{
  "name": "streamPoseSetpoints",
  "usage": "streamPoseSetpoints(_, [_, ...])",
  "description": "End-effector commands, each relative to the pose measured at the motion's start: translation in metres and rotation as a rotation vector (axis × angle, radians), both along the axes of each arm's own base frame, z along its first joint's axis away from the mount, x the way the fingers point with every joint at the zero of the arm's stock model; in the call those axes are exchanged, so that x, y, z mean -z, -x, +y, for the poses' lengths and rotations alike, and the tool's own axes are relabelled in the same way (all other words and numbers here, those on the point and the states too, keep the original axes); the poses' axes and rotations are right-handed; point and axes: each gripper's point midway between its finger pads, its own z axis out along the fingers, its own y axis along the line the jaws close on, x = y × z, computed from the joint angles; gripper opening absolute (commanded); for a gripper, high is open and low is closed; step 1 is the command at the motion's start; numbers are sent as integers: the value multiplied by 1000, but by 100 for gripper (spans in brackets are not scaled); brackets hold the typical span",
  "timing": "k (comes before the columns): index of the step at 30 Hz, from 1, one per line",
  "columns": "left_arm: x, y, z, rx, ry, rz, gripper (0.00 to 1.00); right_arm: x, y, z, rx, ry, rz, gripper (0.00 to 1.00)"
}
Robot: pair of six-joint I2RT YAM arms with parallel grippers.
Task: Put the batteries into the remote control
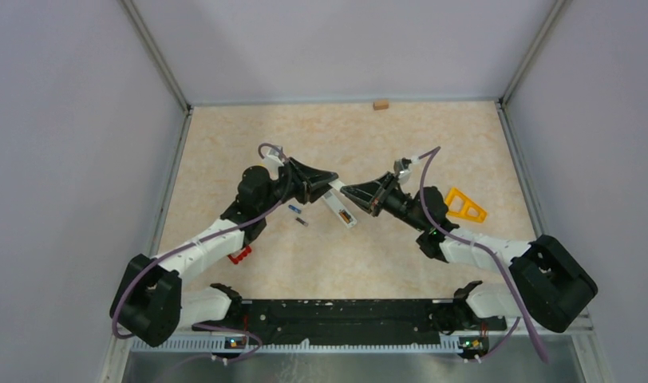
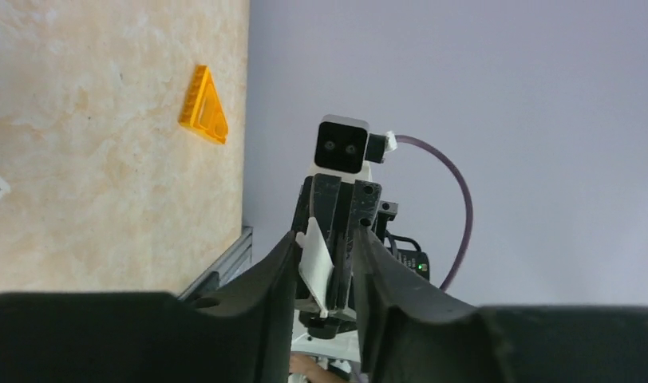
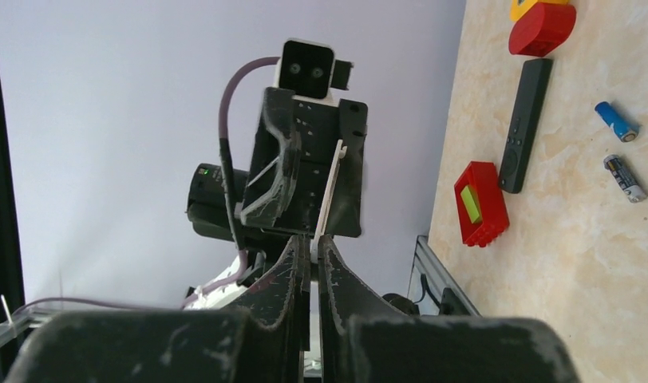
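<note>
The white remote control point(image 1: 341, 210) lies on the table between the arms, its compartment open with an orange battery point(image 1: 346, 216) inside. A blue battery point(image 1: 294, 209) point(image 3: 616, 120) and a dark battery point(image 1: 302, 221) point(image 3: 625, 177) lie loose to its left. Above the remote my two grippers meet tip to tip. The left gripper point(image 1: 331, 183) point(image 2: 325, 235) is opening around a thin white plate point(image 2: 317, 267). From the other side the right gripper point(image 1: 344, 191) point(image 3: 314, 238) is shut on the same plate's edge point(image 3: 334, 185).
A slim black remote point(image 3: 524, 124) lies near a red block point(image 1: 240, 255) point(image 3: 480, 203), by the left arm. An orange triangle point(image 1: 464, 205) point(image 2: 204, 116) sits behind the right arm. A small wooden block point(image 1: 380, 104) rests at the far edge.
</note>
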Motion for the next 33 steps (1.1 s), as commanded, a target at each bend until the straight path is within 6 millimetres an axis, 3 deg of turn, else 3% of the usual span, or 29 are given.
streamPoseSetpoints(1, [-7, 2, 6, -27, -62, -83, 52, -11, 2, -6, 30, -1, -50, 0])
streamPoseSetpoints(3, [5, -1, 12, -57, -155, -81, 80, 8, -1, -8, 48, 99, 19, 0])
streamPoseSetpoints(4, [14, -3, 17, -74, -214, -74, 89, 15, -4, -10, 62, 140, 35, 0])
streamPoseSetpoints(6, [33, -7, 27, -100, -349, -88, 98, 29, -6, -15, 87, 214, 68, 0])
streamPoseSetpoints(9, [60, -14, 36, -105, -492, -88, 99, 51, -9, -22, 119, 324, 121, 0])
streamPoseSetpoints(13, [83, -17, 31, 2, -577, -107, 99, 93, -8, -30, 140, 451, 245, 0])
streamPoseSetpoints(16, [96, -21, 30, 39, -621, -119, 95, 115, -6, -26, 110, 463, 296, 0])
streamPoseSetpoints(21, [120, -32, 37, 25, -709, -127, 74, 119, -15, -17, 110, 400, 264, 0])
streamPoseSetpoints(25, [141, -40, 49, -5, -751, -85, 73, 122, -23, -11, 114, 395, 246, 0])
streamPoseSetpoints(33, [158, -48, 50, 31, -708, -42, 74, 138, -30, -3, 109, 367, 292, 0])
